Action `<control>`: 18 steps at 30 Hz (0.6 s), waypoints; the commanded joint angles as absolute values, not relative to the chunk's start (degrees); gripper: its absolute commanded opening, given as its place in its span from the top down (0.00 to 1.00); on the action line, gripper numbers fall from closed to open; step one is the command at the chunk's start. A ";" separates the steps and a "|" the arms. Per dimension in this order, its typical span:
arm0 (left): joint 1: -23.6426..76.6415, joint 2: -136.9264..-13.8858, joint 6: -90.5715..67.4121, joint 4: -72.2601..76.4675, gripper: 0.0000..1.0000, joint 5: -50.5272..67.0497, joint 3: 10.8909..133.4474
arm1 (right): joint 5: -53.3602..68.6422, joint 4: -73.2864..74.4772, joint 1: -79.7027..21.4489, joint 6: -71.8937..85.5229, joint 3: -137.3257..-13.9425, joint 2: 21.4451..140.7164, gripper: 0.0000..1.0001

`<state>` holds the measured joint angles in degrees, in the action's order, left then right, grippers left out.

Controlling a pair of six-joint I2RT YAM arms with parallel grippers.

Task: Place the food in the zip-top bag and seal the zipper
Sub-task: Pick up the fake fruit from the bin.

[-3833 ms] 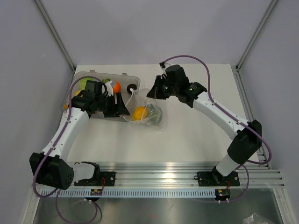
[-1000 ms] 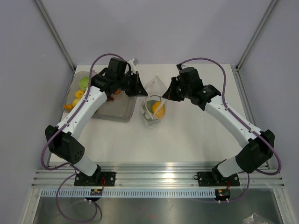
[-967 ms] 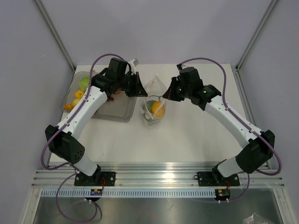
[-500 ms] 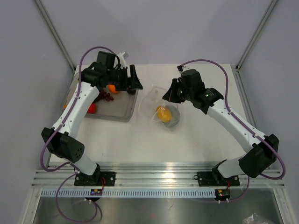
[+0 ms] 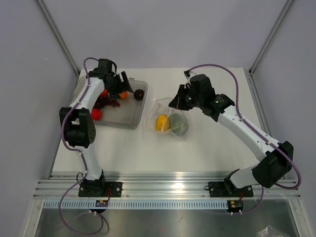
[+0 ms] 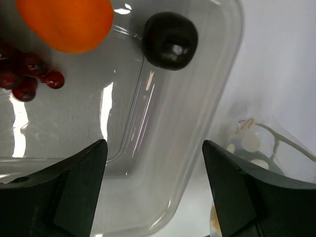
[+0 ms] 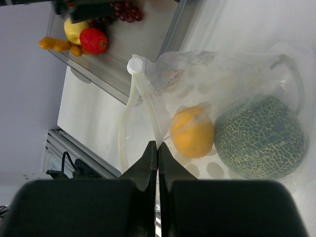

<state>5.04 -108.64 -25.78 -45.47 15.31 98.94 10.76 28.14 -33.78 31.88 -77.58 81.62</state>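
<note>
While left fingers (image 5: 122, 83) gape above the tray's (image 6: 163, 163) ball (image 6: 170, 39), right fingers (image 7: 157, 160) pinch the zipper (image 7: 140, 94), shown only by wrist view, orange (image 7: 192, 132) and melon (image 7: 256, 136) in bag (image 7: 222, 74)

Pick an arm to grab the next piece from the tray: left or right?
Left. The left gripper is open over the tray, with the dark brown ball and the orange just ahead. The right gripper is shut on the mouth edge of the zip-top bag, so probably busy.
</note>
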 commanded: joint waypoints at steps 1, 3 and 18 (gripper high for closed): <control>5.45 -114.24 -30.66 -40.44 0.18 19.42 103.61 | 12.48 25.66 -34.63 30.50 -80.33 82.44 1.00; 6.15 -118.29 -31.90 -39.64 0.16 19.51 105.55 | 12.39 25.93 -34.72 30.50 -80.77 82.79 1.00; 7.56 -133.15 -37.62 -38.31 0.15 17.05 116.09 | 11.95 28.30 -34.81 30.85 -83.93 85.95 1.00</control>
<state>7.25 -130.78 -36.36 -39.62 17.50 112.62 11.62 28.88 -34.15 31.44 -80.90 85.45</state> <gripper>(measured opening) 0.843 0.010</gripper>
